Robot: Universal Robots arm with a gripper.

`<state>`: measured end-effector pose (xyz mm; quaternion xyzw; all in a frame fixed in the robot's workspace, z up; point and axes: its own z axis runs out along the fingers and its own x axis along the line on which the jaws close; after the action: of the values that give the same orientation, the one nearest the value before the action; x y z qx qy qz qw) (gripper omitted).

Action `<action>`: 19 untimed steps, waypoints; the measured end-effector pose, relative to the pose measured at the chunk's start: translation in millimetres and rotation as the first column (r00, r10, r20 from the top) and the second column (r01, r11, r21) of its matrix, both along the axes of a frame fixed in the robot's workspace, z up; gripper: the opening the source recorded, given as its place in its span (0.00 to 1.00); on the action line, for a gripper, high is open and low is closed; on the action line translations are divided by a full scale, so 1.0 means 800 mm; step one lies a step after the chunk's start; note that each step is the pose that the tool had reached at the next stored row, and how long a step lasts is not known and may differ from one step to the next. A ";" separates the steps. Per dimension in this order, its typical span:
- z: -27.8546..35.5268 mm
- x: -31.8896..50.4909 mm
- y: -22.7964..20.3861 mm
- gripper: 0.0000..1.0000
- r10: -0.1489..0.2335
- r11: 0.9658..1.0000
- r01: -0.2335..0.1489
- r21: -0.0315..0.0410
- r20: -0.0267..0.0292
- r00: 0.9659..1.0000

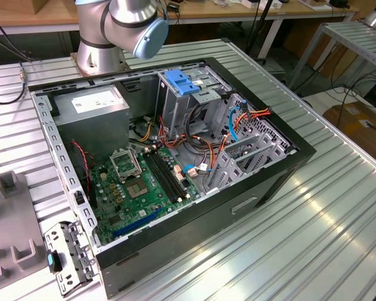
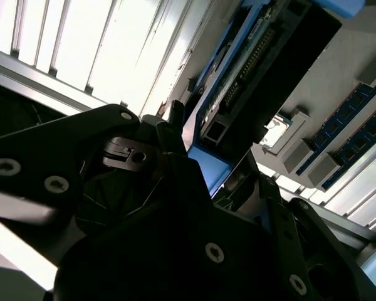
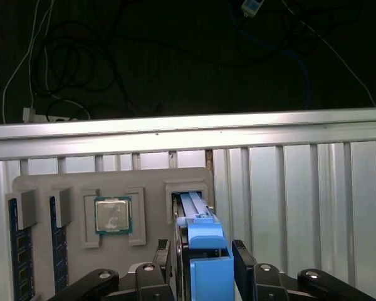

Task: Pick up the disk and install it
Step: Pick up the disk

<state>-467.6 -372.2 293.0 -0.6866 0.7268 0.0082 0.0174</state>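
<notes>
Print on the white label inside the open case cannot be made out in the exterior view. The case sits on the ribbed surface and holds a motherboard.

In the second wrist view the end effector is clamped on the disk.

In the first wrist view the disk stands on edge in a slot of the grey tray. Other pockets hold a processor and memory sticks.

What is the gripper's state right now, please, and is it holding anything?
Gripper: closed on the disk, which stands on edge in a slot of the grey holder.
</notes>
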 end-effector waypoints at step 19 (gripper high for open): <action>-0.0001 0.000 -0.0005 0.37 0.000 1.000 0.000 0.000 0.000 1.000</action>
<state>-467.6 -372.5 292.9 -0.6866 0.7268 0.0082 0.0173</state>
